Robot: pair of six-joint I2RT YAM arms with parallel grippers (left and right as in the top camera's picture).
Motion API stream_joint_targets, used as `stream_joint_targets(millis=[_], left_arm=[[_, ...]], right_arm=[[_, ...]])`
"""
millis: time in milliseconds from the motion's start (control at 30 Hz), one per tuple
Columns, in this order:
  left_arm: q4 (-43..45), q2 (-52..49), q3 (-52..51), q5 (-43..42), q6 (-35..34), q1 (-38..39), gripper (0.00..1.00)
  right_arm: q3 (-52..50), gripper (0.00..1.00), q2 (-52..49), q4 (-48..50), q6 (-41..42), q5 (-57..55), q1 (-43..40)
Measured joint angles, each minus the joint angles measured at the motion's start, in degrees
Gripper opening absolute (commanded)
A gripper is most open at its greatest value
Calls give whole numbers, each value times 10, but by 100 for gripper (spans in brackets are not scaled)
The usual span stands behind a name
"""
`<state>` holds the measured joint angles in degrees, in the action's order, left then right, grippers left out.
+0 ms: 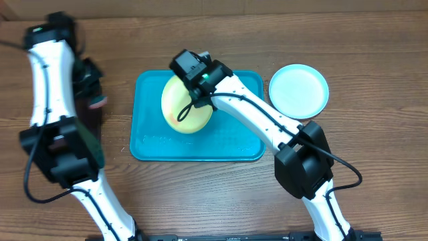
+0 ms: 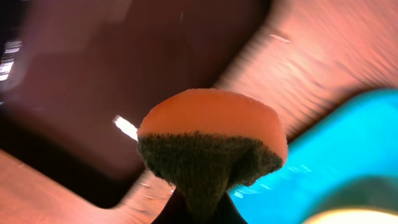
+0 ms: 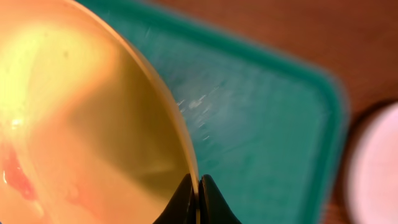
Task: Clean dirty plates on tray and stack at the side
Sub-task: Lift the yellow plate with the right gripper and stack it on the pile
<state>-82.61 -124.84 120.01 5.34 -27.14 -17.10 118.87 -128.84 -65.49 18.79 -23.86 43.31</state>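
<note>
**Sponge pinched at left, yellow-green plate held on edge over the tray**

Closest to the left wrist lens is the sponge (image 2: 211, 146), orange on top with a dark green scouring face below. The left gripper (image 2: 198, 208) has its jaws pressed together on the bottom of that scouring layer. Behind it lie a dark tray (image 2: 93, 74) and the wooden table (image 2: 323, 56); a corner of the turquoise tray (image 2: 348, 143) shows at the right of the same view.

The right gripper (image 3: 199, 193) pinches the rim of the yellow-green plate (image 3: 81, 112) between its two fingertips. Seen from overhead, this plate (image 1: 184, 107) is tilted up over the left half of the tray (image 1: 227, 144) rather than lying flat in it. A red-orange smear (image 3: 18, 177) marks the plate's face near the lower left of the right wrist view.

A light blue plate (image 1: 299, 90) lies flat on the table just beside the tray's right end — apart from the tray's rim, and touched by neither arm.
</note>
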Motion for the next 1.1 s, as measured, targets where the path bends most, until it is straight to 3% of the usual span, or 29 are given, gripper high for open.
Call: stream_joint_targets(millis=[167,433,567,633,733,1100], left_arm=[[43,0,-43,0,0,-71,4],[162,0,-147,-1,5,-125,5],[172,0,-162,-2,5,-137,27],[174,0,-162,-3,6,-140,28],[174,0,-162,-3,9,-141,42],[139,0,-150,-9,22,-141,60]], right_arm=[[57,4,8,-10,-60,-123,22],[65,4,14,0,-181,-291,47],[65,4,14,10,-209,-355,60],[65,4,14,20,-234,-372,67],[65,4,14,42,-274,-387,75],[65,4,14,88,-381,-463,93]])
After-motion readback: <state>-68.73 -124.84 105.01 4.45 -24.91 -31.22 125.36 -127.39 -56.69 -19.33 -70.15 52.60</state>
